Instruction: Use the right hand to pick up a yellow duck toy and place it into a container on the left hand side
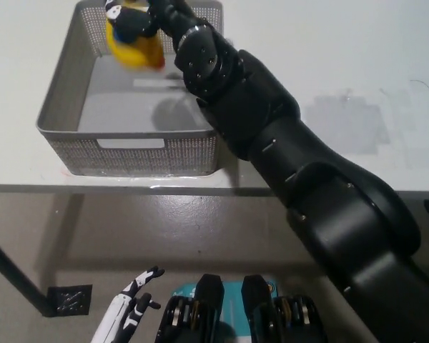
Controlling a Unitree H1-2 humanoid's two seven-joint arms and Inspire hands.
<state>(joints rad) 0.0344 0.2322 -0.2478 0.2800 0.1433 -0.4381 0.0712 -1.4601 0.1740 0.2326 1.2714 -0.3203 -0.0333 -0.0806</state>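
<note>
Duck (pixel 136 48) motion-blurred, edges smeared; top part covered by right hand (pixel 132 20), so no head or beak detail readable. Right hand itself partly cut by top edge, fingers (pixel 118 11) only partly in frame. Basket (pixel 64 107) right wall partly hidden behind black arm (pixel 272 143); far rim partly behind hand and duck. Duck is above basket floor, not touching it. Arm runs off bottom-right edge. Surface (pixel 343 57) cut by top, left and right edges. Left hand (pixel 132 304) cropped at bottom edge, small, only fingers and part of palm showing, spread apart.
</note>
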